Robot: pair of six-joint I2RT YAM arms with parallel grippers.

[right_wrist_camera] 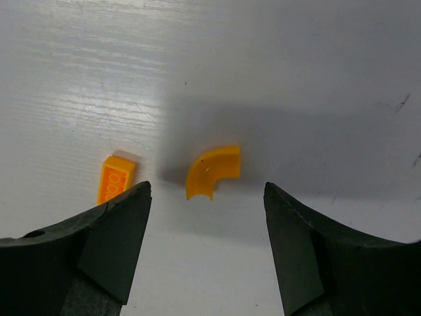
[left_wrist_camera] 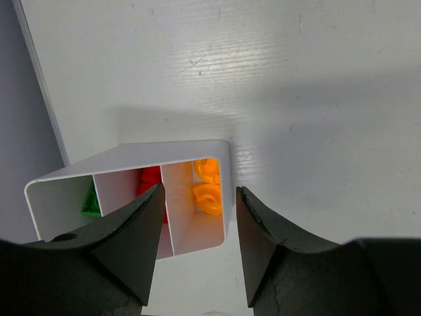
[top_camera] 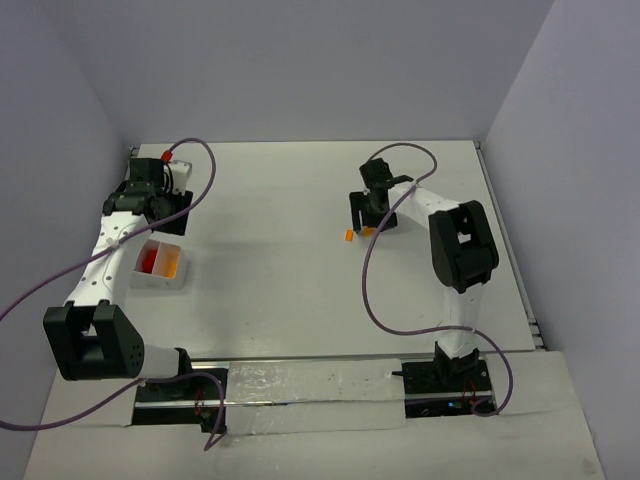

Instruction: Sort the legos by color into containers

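Note:
The white three-compartment tray (top_camera: pixel 168 280) sits at the left. In the left wrist view its wall (left_wrist_camera: pixel 131 155) encloses green pieces (left_wrist_camera: pixel 90 201), red pieces (left_wrist_camera: pixel 150 179) and orange curved pieces (left_wrist_camera: pixel 207 194), one colour per compartment. My left gripper (left_wrist_camera: pixel 198 189) is open and empty above the tray's orange end (top_camera: pixel 163 222). My right gripper (right_wrist_camera: pixel 207 185) is open and empty, low over the table (top_camera: pixel 370 222). An orange curved piece (right_wrist_camera: pixel 212 172) lies just ahead between its fingers. An orange block (right_wrist_camera: pixel 116 179) lies beside the left fingertip. Both show in the top view, the block (top_camera: pixel 348 236) and the curve (top_camera: pixel 367 231).
The table's left edge and a grey wall (left_wrist_camera: pixel 26 131) run close beside the tray. Purple cables (top_camera: pixel 375 290) loop over the table from both arms. The table's right edge (top_camera: pixel 510 250) lies beyond the right arm.

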